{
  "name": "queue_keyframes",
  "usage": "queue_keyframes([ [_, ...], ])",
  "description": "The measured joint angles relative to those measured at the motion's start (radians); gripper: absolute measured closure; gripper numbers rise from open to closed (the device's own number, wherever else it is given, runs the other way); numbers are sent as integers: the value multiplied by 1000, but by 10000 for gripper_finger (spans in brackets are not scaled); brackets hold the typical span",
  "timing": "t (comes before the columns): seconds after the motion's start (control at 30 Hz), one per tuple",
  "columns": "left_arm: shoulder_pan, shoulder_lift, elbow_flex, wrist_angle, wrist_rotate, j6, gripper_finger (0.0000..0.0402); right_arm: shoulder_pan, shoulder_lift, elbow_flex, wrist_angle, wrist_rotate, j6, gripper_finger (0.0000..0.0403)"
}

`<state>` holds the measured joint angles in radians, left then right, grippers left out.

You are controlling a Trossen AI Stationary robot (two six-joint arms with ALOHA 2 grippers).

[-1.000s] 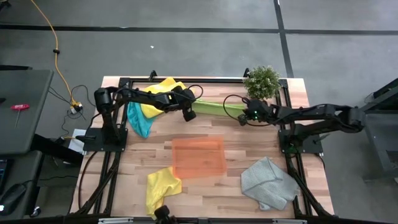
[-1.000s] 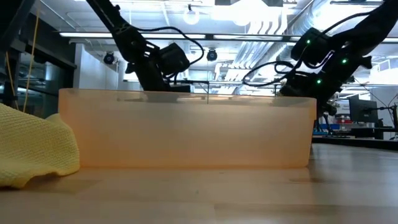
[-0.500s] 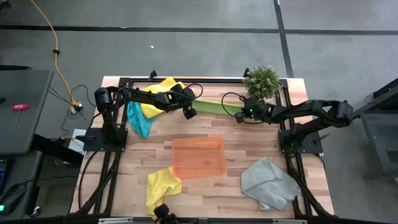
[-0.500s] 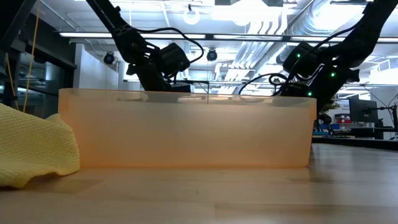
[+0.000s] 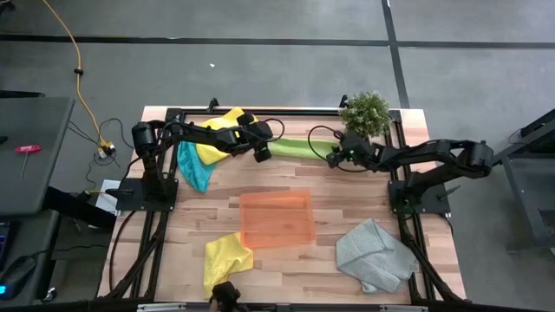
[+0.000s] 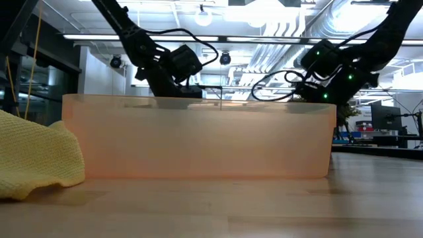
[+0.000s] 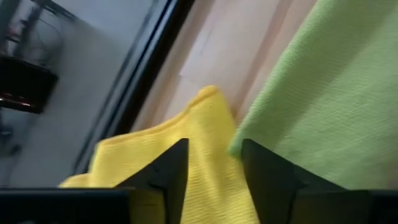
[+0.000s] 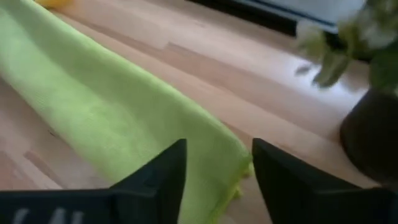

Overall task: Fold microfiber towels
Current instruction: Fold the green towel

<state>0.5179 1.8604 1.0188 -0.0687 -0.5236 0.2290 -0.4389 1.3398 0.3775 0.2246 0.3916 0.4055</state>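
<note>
Lime green towel point(image 5: 299, 147), a light, limp, grippy cloth stretched flat along the desk point(image 5: 347, 204) at upper centre of the high view, is best pinched at its end corners, where the left tool point(image 5: 260, 154) and right tool point(image 5: 335, 159) both stand released.

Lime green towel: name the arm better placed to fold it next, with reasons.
Neither clearly: the left gripper and right gripper sit open at opposite ends of the lime green towel. The right has a slight edge; a yellow towel crowds the left's end.
</note>
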Motion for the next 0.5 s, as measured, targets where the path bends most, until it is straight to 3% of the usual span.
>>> queue_keyframes([
  [0.13, 1, -36, 11, -29, 61, 26, 223, 0, -60, 0, -3, -71, -30, 191],
  [0.33, 37, -139, 11, -90, 393, -18, 213, -1, -180, 0, -118, -139, 15, 176],
  [0.5, 120, -163, 11, -135, 626, -186, 223, -26, -262, 0, -275, -224, 72, 176],
])
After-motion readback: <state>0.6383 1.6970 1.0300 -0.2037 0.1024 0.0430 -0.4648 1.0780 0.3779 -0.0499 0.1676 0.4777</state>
